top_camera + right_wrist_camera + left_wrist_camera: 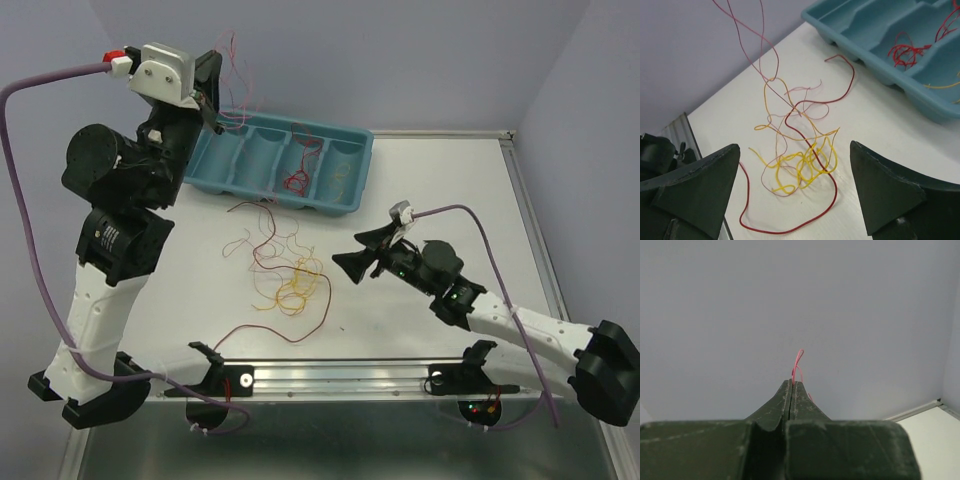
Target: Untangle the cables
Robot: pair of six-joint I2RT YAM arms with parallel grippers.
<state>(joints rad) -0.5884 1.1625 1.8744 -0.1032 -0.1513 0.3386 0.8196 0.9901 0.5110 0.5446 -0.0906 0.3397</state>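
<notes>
A tangle of thin cables [290, 285] in yellow, orange, pale pink and dark red lies on the white table; in the right wrist view the yellow loops [807, 162] sit between my fingers, with a dark red cable [830, 205] curving around them. My left gripper [212, 102] is raised high over the left end of the teal tray [262, 155] and is shut on a thin pink-red cable [798, 362], whose strands [747, 37] rise from the pile. My right gripper [352, 258] is open and empty, well above the table, just right of the tangle, pointing at it [794, 146].
The tray [875, 25] holds a red cable [296, 180] in its third compartment and a yellow one [340, 180] in its fourth. A metal rail [340, 378] runs along the near edge. Walls stand close behind and to the right.
</notes>
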